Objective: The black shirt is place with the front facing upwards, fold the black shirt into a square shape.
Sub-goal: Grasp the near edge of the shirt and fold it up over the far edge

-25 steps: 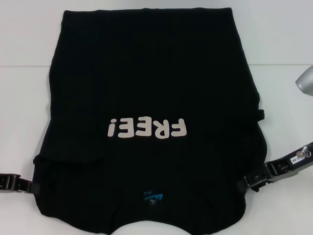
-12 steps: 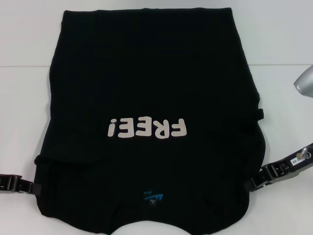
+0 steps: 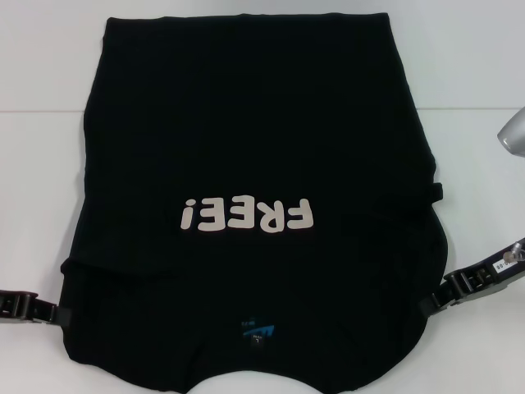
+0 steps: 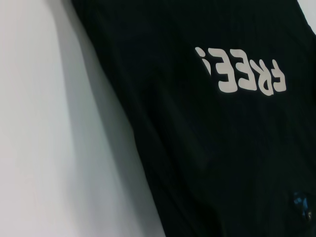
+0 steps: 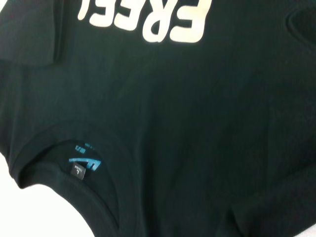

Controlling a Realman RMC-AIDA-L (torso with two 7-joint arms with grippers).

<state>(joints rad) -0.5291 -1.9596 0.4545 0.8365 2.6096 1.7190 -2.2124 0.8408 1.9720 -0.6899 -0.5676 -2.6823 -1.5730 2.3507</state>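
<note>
The black shirt [image 3: 246, 123] lies flat and front up on the white table, its cream "FREE!" lettering [image 3: 248, 215] upside down to me and its blue neck label [image 3: 258, 332] near the front edge. Both sleeves are tucked in, so the sides run fairly straight. My left gripper [image 3: 54, 313] sits low at the shirt's near left edge. At the near right edge is my right gripper [image 3: 432, 304]. The left wrist view shows the shirt [image 4: 197, 148] beside bare table, and the right wrist view shows the collar and label [image 5: 85, 163].
The white table [image 3: 41, 66] shows as strips left and right of the shirt and behind it. A silver part of the right arm [image 3: 513, 131] hangs over the table's right side.
My right gripper has nearly closed at the shirt's edge. The fold at the left sleeve now lies flatter. The left gripper has barely moved.
</note>
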